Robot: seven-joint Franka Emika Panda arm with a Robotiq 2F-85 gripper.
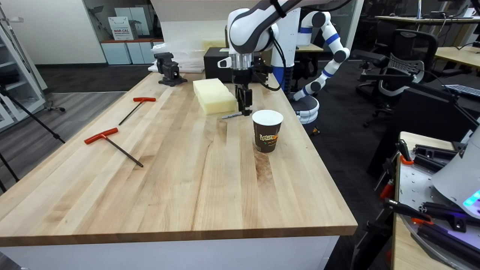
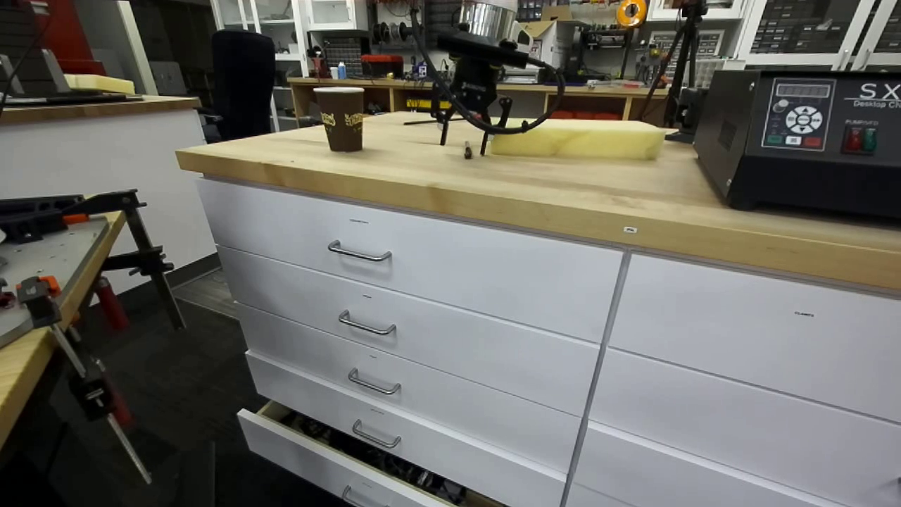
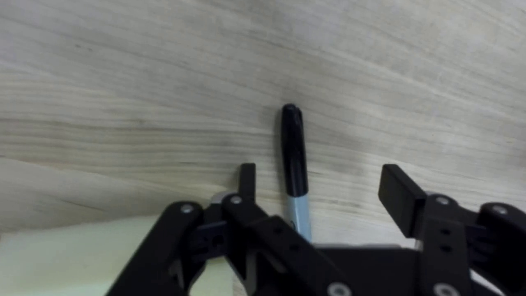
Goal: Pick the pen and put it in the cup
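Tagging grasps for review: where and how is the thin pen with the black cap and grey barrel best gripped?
Likely from straight above, pinching the thin pen across its long sides near where the black cap meets the grey barrel. It lies flat on the wooden tabletop, and the black gripper stands open astride it. The yellow foam block nearby may hamper side approaches.

The arm point(image 1: 249, 35) slopes in above the worktop point(image 1: 168, 195), its wrist point(image 1: 242, 62) upright, nearer the right edge than the left in an exterior view and well back from the near one. The gripper point(image 3: 320, 187) points down, its fingers point(image 3: 396, 197) spread apart, ending close to the worktop.
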